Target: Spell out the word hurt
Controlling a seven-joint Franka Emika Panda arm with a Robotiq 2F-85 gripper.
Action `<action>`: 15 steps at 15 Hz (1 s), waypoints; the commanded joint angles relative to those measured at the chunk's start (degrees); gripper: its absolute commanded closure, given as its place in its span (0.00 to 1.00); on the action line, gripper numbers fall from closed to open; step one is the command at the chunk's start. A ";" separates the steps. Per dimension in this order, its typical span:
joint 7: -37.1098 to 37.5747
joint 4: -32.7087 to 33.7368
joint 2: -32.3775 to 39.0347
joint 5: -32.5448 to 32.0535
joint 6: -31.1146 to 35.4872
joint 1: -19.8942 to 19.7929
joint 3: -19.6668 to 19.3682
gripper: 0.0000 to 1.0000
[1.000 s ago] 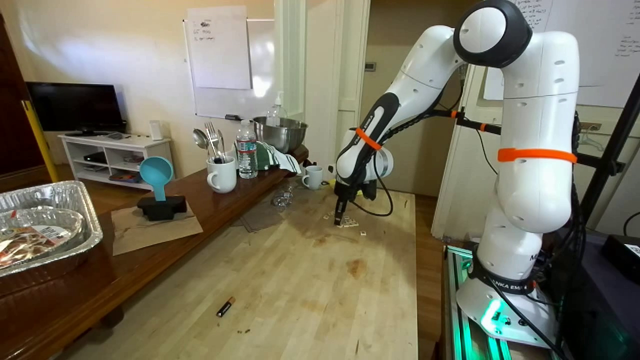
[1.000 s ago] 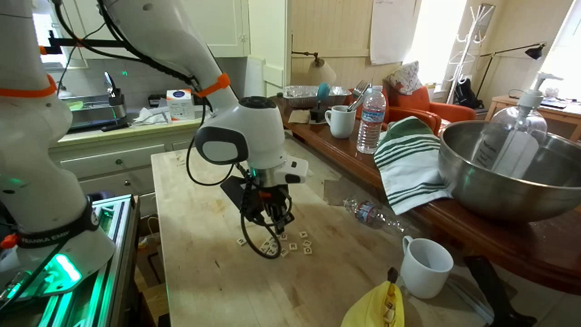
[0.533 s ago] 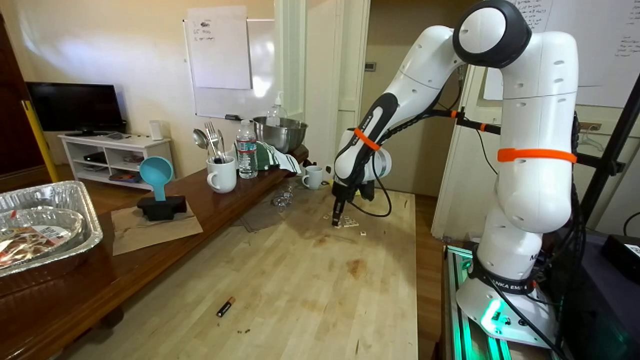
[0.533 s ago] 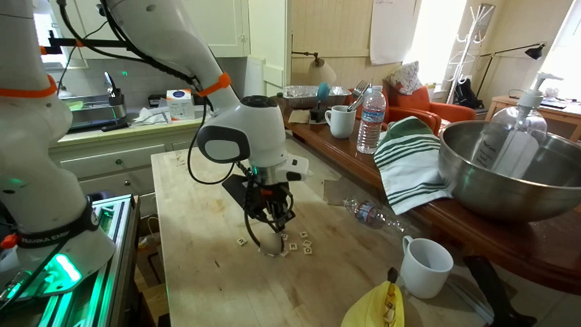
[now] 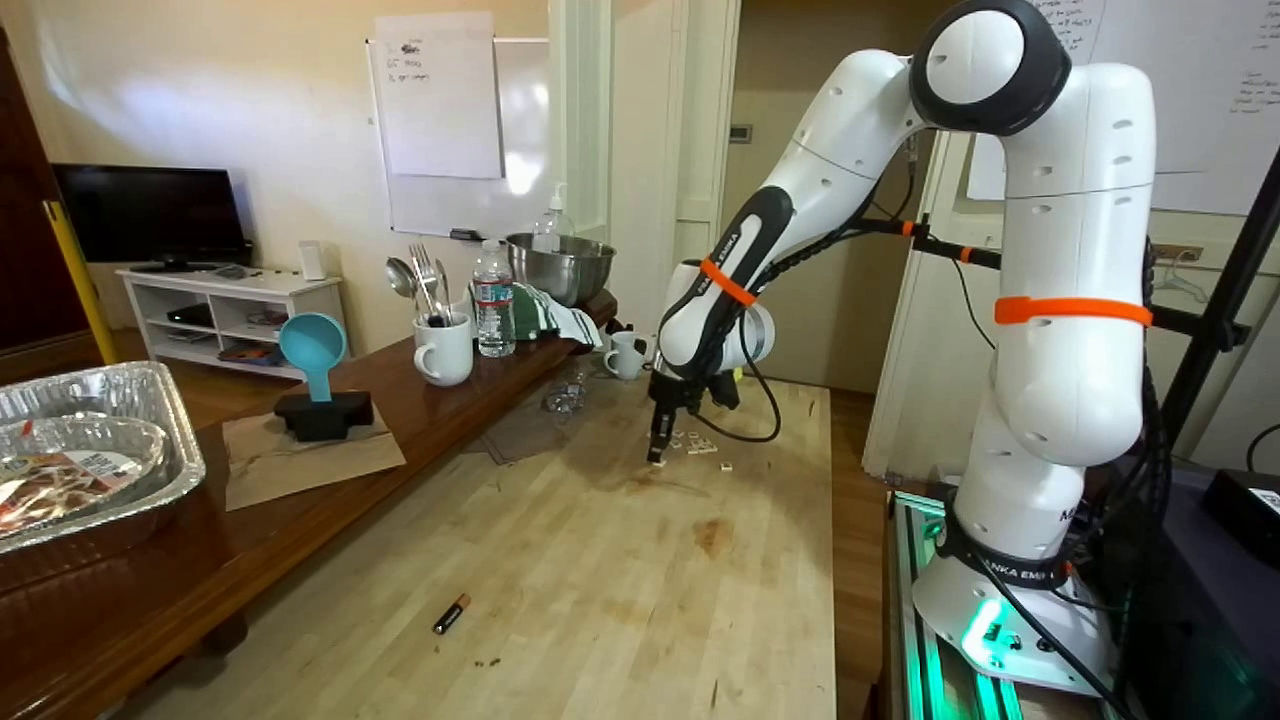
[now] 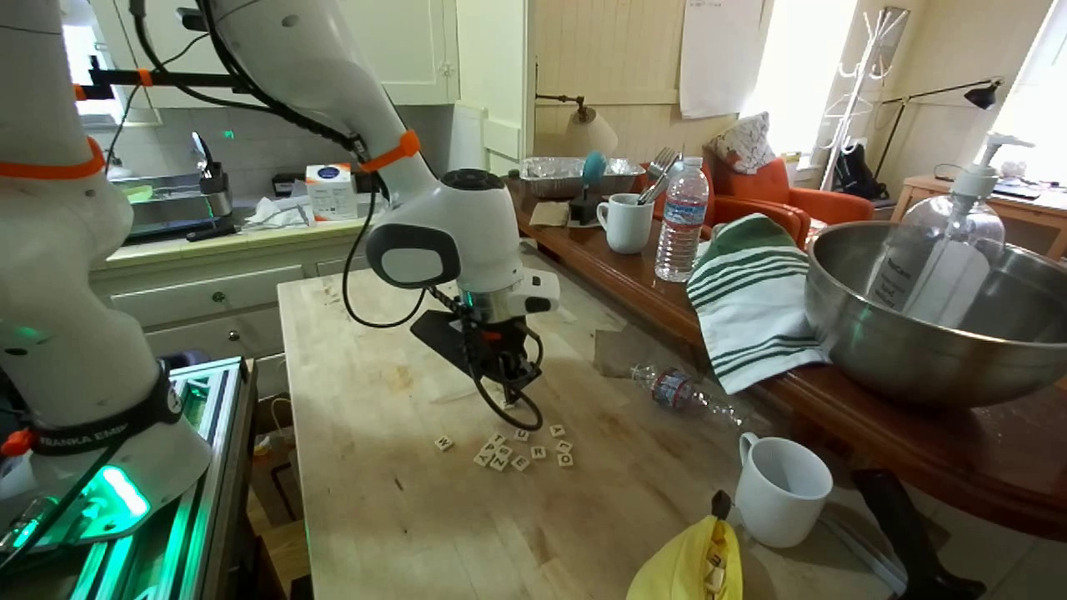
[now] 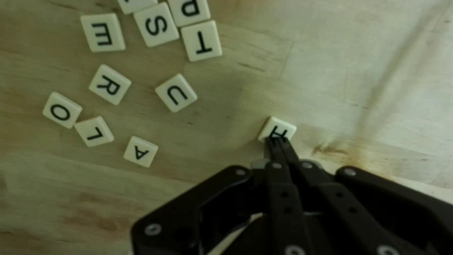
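Observation:
In the wrist view, several small pale letter tiles lie flat on the wooden table. The H tile (image 7: 277, 127) sits apart from the group, partly covered by my gripper (image 7: 276, 140). The gripper is shut, its fingertips together over the H tile's near edge, not around it. The U tile (image 7: 176, 92), R tile (image 7: 110, 84) and T tile (image 7: 201, 40) lie turned at different angles. The T tile touches other tiles. In an exterior view my gripper (image 5: 656, 458) points down at the table. The U tile (image 6: 522, 435) and R tile (image 6: 538, 452) also show in an exterior view.
Other tiles include E (image 7: 103, 33), S (image 7: 156, 24), O (image 7: 62, 110), L (image 7: 94, 131), A (image 7: 141, 151) and W (image 6: 443, 443). A yellow pouch (image 6: 688, 562) holding tiles, a white mug (image 6: 783, 492), a lying bottle (image 6: 683, 396) and a battery (image 5: 451, 614) are on the table.
The shut gripper has moved away from the tile group, leftward and nearer in an exterior view. The H tile appears to have slid along with it. The other tiles have not visibly moved.

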 commanded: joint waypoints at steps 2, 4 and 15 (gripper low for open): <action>-7.81 -0.79 2.31 2.84 3.85 -1.52 4.05 1.00; -10.27 -0.83 2.41 3.54 4.02 -2.17 5.41 1.00; -19.11 -2.21 1.35 4.99 2.98 -4.23 8.65 1.00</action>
